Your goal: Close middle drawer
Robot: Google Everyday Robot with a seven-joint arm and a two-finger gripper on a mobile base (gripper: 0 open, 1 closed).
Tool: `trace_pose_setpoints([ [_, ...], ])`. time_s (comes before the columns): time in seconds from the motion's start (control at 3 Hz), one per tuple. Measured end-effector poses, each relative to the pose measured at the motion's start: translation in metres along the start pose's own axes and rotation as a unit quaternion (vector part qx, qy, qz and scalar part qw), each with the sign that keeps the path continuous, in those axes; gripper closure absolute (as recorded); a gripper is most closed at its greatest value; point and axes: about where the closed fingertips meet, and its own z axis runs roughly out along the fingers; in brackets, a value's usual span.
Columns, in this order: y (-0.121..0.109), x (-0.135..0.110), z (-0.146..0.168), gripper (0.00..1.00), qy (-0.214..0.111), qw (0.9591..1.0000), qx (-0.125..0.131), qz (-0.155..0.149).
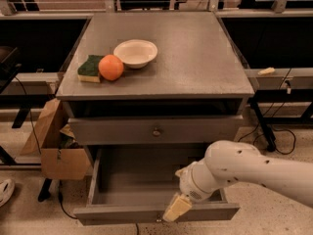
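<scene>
The middle drawer (122, 213) is pulled far out below the closed upper grey drawer (156, 130), which shows a small round knob. The open drawer's grey inside (137, 173) looks empty, and its flat front faces the camera at the bottom of the view. My gripper (177, 208), a yellowish tip on a thick white arm (244, 173), reaches in from the right. It sits low at the top edge of the open drawer's front, right of centre. The lowest drawer is hidden under the open one.
On the cabinet top (195, 58) stand a white bowl (136, 53), an orange (111, 67) and a green-and-yellow sponge (89, 68). A cardboard box (56, 148) leans at the cabinet's left side. Cables (274, 141) trail on the floor to the right.
</scene>
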Motion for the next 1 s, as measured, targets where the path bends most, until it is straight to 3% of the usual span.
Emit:
trace_pose_setpoints([
  [0.33, 0.007, 0.024, 0.050, 0.42, -0.017, 0.9986, -0.010, 0.049],
  [1.0, 0.009, 0.077, 0.101, 0.89, -0.007, 0.9914, -0.016, 0.130],
])
